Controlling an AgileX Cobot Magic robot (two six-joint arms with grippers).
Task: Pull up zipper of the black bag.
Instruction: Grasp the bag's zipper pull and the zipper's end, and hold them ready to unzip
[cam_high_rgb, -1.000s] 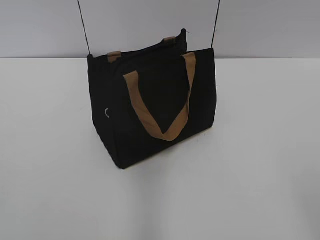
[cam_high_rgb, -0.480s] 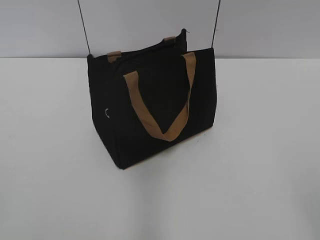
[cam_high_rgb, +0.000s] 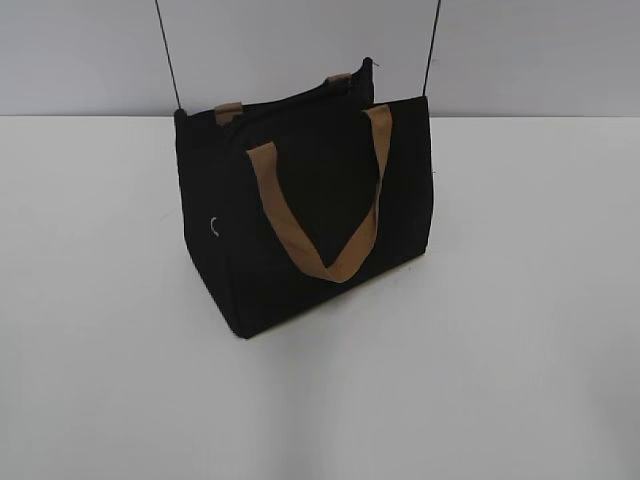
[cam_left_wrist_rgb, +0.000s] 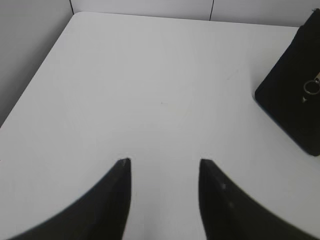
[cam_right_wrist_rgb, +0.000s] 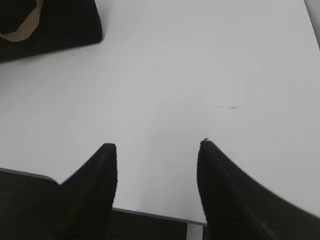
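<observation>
The black bag (cam_high_rgb: 310, 210) stands upright in the middle of the white table, with a tan handle loop (cam_high_rgb: 330, 262) hanging on its near side and a small white mark (cam_high_rgb: 214, 226) on its left end. In the left wrist view the bag's end (cam_left_wrist_rgb: 292, 100) shows at the right edge with a small silver pull ring (cam_left_wrist_rgb: 311, 87) of the zipper on it. In the right wrist view a bag corner (cam_right_wrist_rgb: 60, 25) shows at the top left. My left gripper (cam_left_wrist_rgb: 162, 162) is open and empty over bare table. My right gripper (cam_right_wrist_rgb: 156, 145) is open and empty near the table's front edge. Neither gripper shows in the exterior view.
The white table (cam_high_rgb: 520, 350) spreads all round the bag. Two thin black lines (cam_high_rgb: 168, 55) run up the grey wall behind it. The table's front edge (cam_right_wrist_rgb: 150, 212) lies under my right gripper. The table's far left corner (cam_left_wrist_rgb: 75, 15) shows in the left wrist view.
</observation>
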